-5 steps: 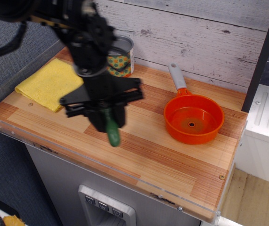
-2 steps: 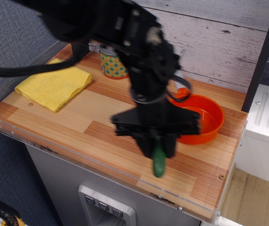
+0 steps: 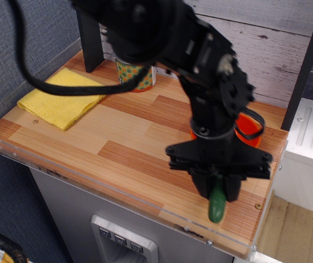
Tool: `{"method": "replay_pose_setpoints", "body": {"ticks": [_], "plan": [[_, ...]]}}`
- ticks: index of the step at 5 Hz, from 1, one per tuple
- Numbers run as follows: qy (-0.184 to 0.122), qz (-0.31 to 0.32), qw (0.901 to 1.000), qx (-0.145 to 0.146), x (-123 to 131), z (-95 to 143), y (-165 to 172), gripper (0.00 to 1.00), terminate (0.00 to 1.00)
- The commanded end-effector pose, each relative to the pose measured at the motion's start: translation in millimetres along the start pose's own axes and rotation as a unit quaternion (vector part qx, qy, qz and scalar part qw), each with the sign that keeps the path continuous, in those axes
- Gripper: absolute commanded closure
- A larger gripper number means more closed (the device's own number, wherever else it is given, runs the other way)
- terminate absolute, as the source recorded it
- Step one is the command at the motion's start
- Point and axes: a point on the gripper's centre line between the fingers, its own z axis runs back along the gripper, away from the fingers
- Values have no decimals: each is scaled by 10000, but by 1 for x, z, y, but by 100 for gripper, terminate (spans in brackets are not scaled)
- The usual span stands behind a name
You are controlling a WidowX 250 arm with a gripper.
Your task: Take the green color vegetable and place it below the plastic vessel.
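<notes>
My gripper is shut on the green cucumber, which hangs upright from the fingers with its lower end at or just above the wooden table near the front right edge. The orange plastic pan lies behind the gripper, mostly hidden by my arm; only a part of its rim shows at the right, and its grey handle is hidden. The cucumber is on the near side of the pan.
A folded yellow cloth lies at the back left. A metal can with a dotted label stands at the back, partly behind my arm. The wooden table has a clear plastic lip along its front edge. A dark post stands at the right.
My arm has carried the cucumber from the table's middle to the right and toward the front edge, and now covers most of the pan.
</notes>
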Motion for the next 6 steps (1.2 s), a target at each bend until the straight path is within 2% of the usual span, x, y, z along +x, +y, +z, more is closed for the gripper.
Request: {"method": "replay_pose_setpoints", "body": {"ticks": [1, 3, 4, 5, 6], "plan": [[-350, -147, 9991, -170, 0, -11, -11, 100, 0], [-316, -87, 9995, 36, 1, -22, 0, 100, 0], [-237, -4, 9997, -74, 1, -19, 4, 0, 0], [-20, 12, 9999, -148, 1, -15, 7, 0, 0], [-17, -154, 9998, -137, 3, -9, 8, 0, 0]]}}
